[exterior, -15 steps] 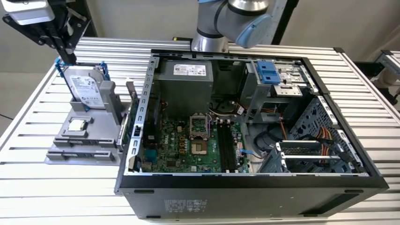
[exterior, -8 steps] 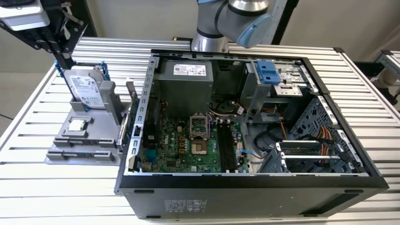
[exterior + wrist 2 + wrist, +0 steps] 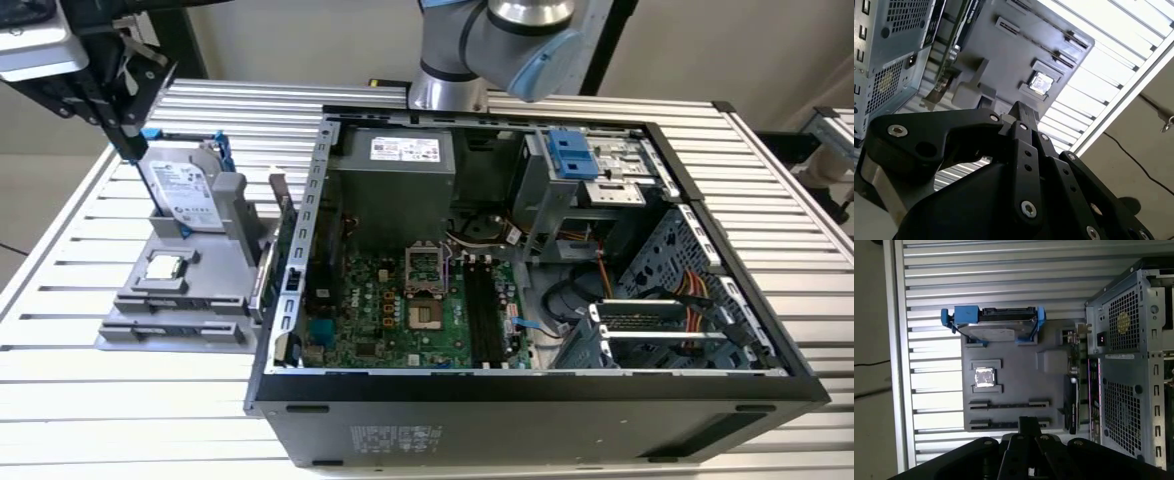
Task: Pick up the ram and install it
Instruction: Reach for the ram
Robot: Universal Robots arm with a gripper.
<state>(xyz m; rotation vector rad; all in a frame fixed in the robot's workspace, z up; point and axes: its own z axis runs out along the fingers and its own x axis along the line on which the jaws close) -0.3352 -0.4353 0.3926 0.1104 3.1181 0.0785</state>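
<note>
A slatted metal table [image 3: 134, 400] carries an open computer case [image 3: 534, 405] lying on its side, the green motherboard [image 3: 387, 310] and its long black slots [image 3: 483, 310] facing up. The robot arm [image 3: 514, 40] rises behind the case. On the exterior view's left, just beside the case, sits a grey holder [image 3: 174, 300]. A silver hard drive [image 3: 180, 195] with blue clips stands at the holder's far end, and a dark expansion card [image 3: 1072, 405] stands along the edge nearest the case. The gripper [image 3: 1029, 424] hangs above the holder; in both wrist views its fingertips meet, with nothing seen between them. A small square processor [image 3: 166, 266] lies in the holder's middle pocket. Where the ram is cannot be told: the holder's two long grooves and the motherboard's slots read merely as dark lines.
</note>
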